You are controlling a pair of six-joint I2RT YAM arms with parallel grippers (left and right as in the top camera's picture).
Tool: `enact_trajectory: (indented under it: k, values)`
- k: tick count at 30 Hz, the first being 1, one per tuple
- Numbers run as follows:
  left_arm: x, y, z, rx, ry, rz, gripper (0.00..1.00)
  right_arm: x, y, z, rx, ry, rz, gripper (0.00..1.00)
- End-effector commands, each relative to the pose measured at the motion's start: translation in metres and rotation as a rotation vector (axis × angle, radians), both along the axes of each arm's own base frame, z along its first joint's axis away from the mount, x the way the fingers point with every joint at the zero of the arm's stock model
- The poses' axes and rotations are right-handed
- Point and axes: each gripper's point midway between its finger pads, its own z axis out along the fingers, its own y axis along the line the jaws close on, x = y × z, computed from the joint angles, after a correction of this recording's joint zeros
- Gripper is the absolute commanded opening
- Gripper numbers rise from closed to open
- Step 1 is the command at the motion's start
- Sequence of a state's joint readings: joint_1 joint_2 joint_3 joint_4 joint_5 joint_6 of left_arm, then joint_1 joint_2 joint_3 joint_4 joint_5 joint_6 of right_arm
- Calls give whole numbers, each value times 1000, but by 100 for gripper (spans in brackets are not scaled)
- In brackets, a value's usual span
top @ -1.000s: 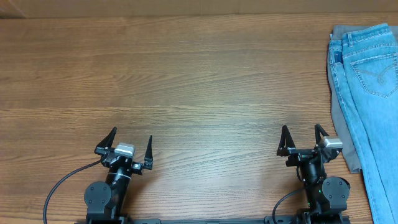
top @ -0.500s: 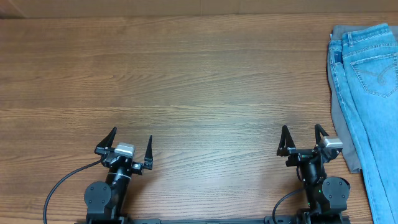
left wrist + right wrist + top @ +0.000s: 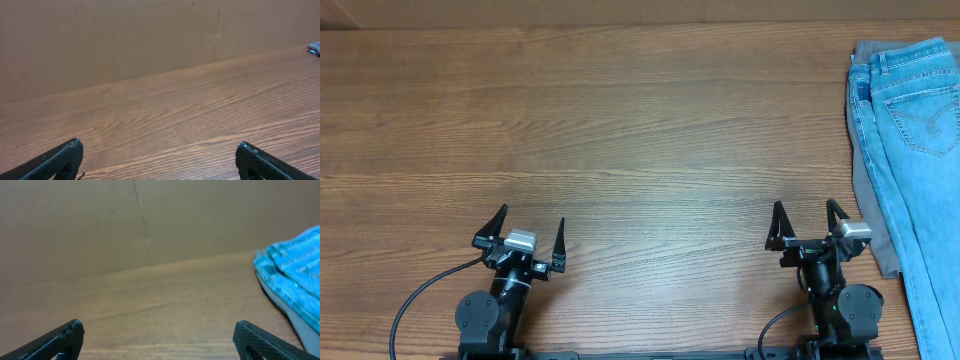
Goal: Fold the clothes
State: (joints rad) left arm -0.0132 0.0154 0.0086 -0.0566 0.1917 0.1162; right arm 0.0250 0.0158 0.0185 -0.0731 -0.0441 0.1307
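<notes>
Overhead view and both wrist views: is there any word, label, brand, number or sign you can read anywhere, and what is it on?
None: no text can be read in any view.
jeans: only curved decorative stitching, no legible label or tag.
grey trousers: plain, no marking visible.
left gripper and right gripper: no readable marks.

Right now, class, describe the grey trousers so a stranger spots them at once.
Find the wooden table's right edge, where light-blue jeans lie. The grey trousers sit under them, showing only as a plain grey strip along the jeans' left side, without denim stitching.
</notes>
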Motion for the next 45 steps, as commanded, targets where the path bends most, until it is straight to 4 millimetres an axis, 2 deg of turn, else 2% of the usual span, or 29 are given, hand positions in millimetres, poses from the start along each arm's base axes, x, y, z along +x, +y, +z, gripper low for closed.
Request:
enact_trajectory:
  k: [1, 2, 3, 4, 5, 9, 11, 14, 19, 22, 25, 28, 32, 34, 35, 38, 41, 42, 43, 45]
  values:
    - [-1, -1, 1, 24, -13, -10, 100, -1, 6, 14, 36, -63, 38, 100]
    - [-1, -1, 1, 24, -13, -10, 100, -3, 15, 24, 87, -96, 93, 100]
    - [-1, -1, 1, 24, -13, -10, 100, -8, 33, 32, 199, -104, 212, 100]
    - [-1, -1, 1, 24, -13, -10, 100, -12, 45, 33, 264, -87, 285, 100]
    - [-1, -1, 1, 24, -13, -10, 100, -19, 62, 26, 354, -17, 393, 100]
    - [-1, -1, 1, 24, -13, -10, 100, -20, 64, 23, 378, 5, 401, 100]
    - [-1, -1, 1, 24, -13, -10, 100, -23, 69, 29, 382, -10, 438, 100]
    - [-1, -1, 1, 24, -13, -10, 100, -37, 79, 63, 337, -151, 541, 100]
    - [-1, -1, 1, 24, -13, -10, 100, -44, 76, 102, 299, -228, 528, 100]
    - [-1, -1, 1, 24, -13, -10, 100, -44, 76, 131, 225, -224, 511, 100]
    - [-1, -1, 1, 25, -13, -10, 100, -32, 70, 154, 151, -193, 456, 100]
    - [-1, -1, 1, 24, -13, -10, 100, 3, 54, 177, 45, -69, 326, 100]
    - [-1, -1, 1, 24, -13, -10, 100, 67, 6, 175, -61, 207, 50, 100]
    - [-1, -1, 1, 24, -13, -10, 100, 110, -25, 160, -114, 415, -79, 100]
    - [-1, -1, 1, 24, -13, -10, 100, 124, -35, 153, -118, 480, -111, 100]
    - [-1, -1, 1, 24, -13, -10, 100, 157, -48, 121, -120, 701, -133, 100]
    - [-1, -1, 1, 24, -13, -10, 100, 195, -53, 94, -199, 799, -105, 100]
    - [-1, -1, 1, 24, -13, -10, 100, 212, -63, 82, -240, 809, -140, 100]
    - [-1, -1, 1, 24, -13, -10, 100, 230, -83, 67, -282, 818, -239, 100]
    - [-1, -1, 1, 24, -13, -10, 100, 247, -108, 50, -332, 824, -360, 100]
